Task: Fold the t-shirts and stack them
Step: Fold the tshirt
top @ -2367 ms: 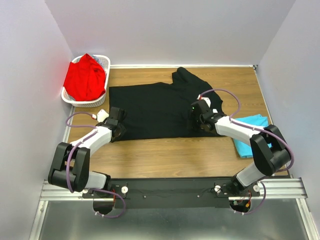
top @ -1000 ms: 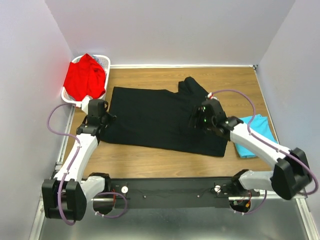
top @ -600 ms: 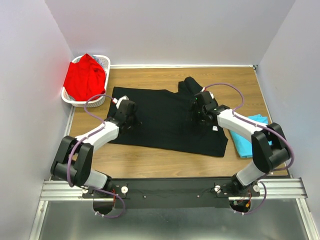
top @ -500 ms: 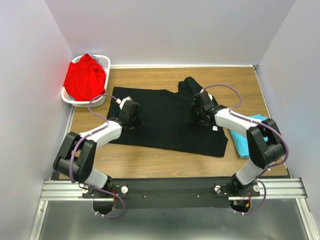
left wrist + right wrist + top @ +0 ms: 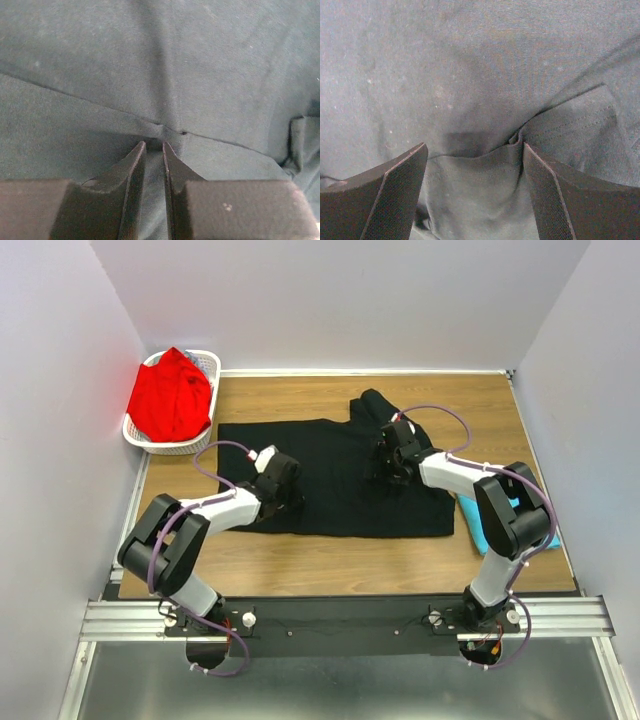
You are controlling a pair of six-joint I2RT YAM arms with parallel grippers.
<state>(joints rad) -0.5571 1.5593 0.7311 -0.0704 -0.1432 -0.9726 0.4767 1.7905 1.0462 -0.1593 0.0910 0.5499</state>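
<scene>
Black t-shirt (image 5: 340, 480), centre of the overhead view, lying flat across the wooden table (image 5: 300, 560) with a bunched part at its upper right. It is partly doubled over: both wrist views show a folded edge crossing a lower layer of the same cloth.

Left gripper (image 5: 153, 146), at the shirt's lower left: jaws narrowed to a slit on the folded edge. The cloth puckers at their tips, which reads as a pinch, probably so the layer can be carried across the body of the shirt.

Right gripper (image 5: 474, 146), at the shirt's upper right: jaws wide apart, straddling a crease where a hemmed flap meets the flat cloth. They are not closed on it; the stance suggests pinning or steadying that side.

Turquoise t-shirt (image 5: 468, 520), right of the frame, mostly hidden under the right arm, apparently set aside for stacking.

Red t-shirt (image 5: 170, 400), upper left, heaped in the white basket (image 5: 208, 362), not yet folded.
</scene>
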